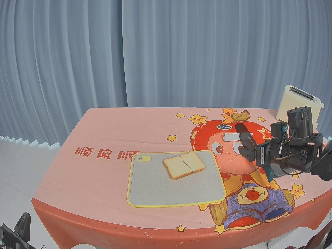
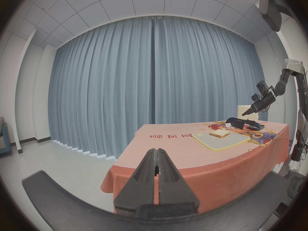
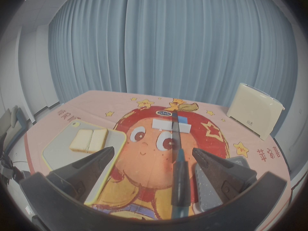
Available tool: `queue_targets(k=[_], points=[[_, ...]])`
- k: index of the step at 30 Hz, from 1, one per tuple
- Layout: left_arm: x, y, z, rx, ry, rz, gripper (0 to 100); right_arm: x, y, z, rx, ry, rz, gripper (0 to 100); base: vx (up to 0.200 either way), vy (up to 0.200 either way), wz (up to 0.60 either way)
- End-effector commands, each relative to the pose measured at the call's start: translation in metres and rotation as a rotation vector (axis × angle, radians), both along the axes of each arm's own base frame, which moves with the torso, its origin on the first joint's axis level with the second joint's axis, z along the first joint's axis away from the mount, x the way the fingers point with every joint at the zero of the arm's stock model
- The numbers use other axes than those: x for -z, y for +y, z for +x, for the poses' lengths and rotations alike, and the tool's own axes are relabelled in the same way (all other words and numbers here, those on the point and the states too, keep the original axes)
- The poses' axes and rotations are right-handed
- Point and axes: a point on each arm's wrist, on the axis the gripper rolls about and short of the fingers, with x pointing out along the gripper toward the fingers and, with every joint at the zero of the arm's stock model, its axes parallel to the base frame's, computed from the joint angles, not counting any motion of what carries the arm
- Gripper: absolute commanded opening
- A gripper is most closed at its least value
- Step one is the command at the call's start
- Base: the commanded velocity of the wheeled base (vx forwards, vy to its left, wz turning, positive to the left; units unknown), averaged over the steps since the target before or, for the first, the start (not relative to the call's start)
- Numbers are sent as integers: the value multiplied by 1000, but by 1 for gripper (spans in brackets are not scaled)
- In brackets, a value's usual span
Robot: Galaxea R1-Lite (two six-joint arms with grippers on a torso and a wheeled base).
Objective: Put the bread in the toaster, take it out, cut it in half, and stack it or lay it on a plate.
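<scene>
Two halves of a cut bread slice (image 1: 183, 164) lie side by side on a grey cutting board with a yellow rim (image 1: 166, 191), also seen as bread (image 3: 89, 140) on the board (image 3: 54, 153). The cream toaster (image 1: 298, 104) stands at the table's far right corner. My right gripper (image 1: 242, 141) hovers open above the table, right of the board. Below its spread fingers (image 3: 96, 164) a knife with a teal handle (image 3: 179, 174) lies untouched, its blade pointing away. My left gripper (image 2: 157, 167) is shut on nothing, low and off the table's left side.
A grey tray (image 3: 208, 185) sits beside the knife's handle end near the table's right front edge. A small white and blue block (image 3: 166, 125) lies under the blade tip. The pink cartoon tablecloth (image 1: 103, 170) is bare left of the board.
</scene>
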Motion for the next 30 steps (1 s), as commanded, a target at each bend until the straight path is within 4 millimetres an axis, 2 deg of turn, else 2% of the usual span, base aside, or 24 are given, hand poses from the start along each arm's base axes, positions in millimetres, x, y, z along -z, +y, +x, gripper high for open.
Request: queue_targets(k=[1,5,14,26,30], points=[[5,0,1,0,7,0,0,-16,-2,3,7,-56,29,100,0,0,0],[5,0,1,0,7,0,0,-22,-5,-1,9,-69,38,100,0,0,0],[5,0,1,0,7,0,0,-15,-4,-3,-3,-50,21,100,0,0,0],[5,0,1,0,7,0,0,-12,22,-16,-108,-33,28,100,0,0,0],[5,0,1,0,7,0,0,0,27,-15,-122,1,7,100,0,0,0]])
